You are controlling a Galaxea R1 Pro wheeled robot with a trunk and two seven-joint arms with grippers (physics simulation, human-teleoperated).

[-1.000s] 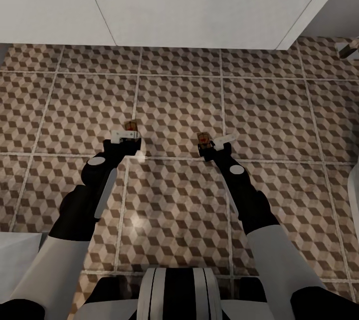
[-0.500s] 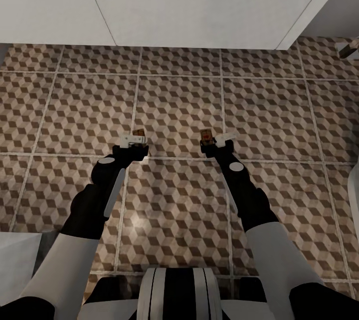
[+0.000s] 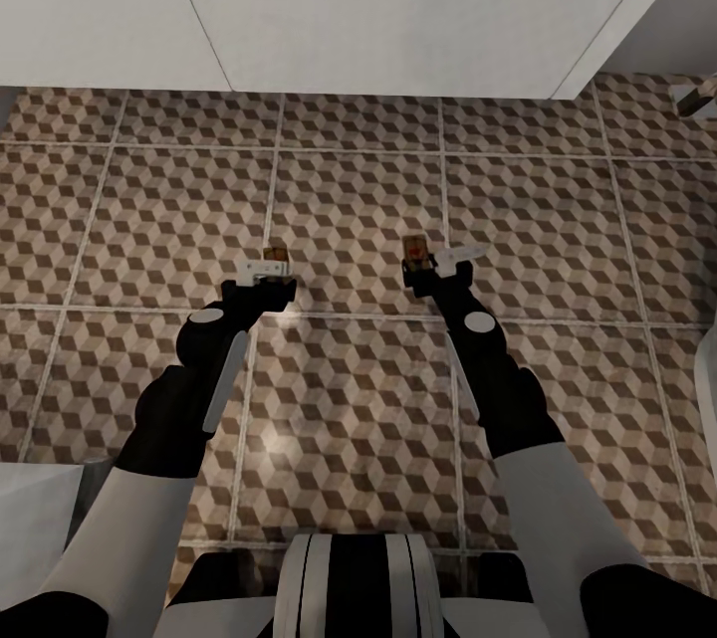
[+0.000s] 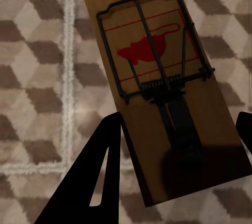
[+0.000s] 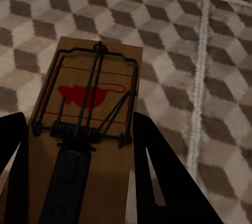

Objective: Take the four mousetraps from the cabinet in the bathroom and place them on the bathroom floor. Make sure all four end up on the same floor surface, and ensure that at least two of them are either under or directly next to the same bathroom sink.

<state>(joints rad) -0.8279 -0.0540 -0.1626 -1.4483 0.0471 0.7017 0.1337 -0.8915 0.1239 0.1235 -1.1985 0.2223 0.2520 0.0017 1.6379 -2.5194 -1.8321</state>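
Left gripper: jaws closed on the sides of 1 mousetrap, held low over the tiled floor.
Right gripper: jaws closed on a 2nd mousetrap, also low over the tiles.
Traps: near each other, both wire-side up.
Beyond: white wall panels at the floor's far edge.

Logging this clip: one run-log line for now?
left pincer: holds mousetrap | right pincer: holds second mousetrap | both above bathroom floor
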